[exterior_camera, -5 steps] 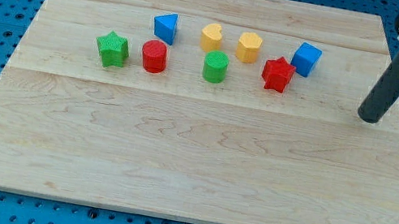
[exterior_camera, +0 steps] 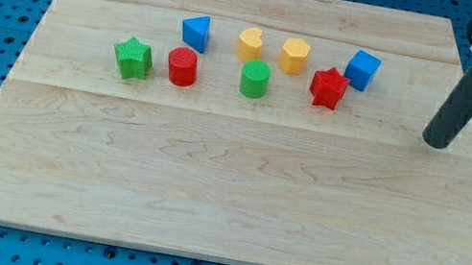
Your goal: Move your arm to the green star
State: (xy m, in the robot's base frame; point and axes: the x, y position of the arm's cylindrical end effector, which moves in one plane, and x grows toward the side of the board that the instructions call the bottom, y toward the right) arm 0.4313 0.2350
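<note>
Task barely begun. My tip [exterior_camera: 438, 143] sits at the board's right side; no claw fitted, just a bare rod. Green star [exterior_camera: 133, 58] lies far to the tip's left, beyond every other block. Whole crossing remains.

Bright, even overhead lighting; no glare on the desk [exterior_camera: 232, 210]. Shadows short and soft beneath each block. Focus sharp across the whole view, colours saturated. Wood grain resolves clearly. No motion blur. Desk edges look straight, no visible distortion at frame borders.
</note>
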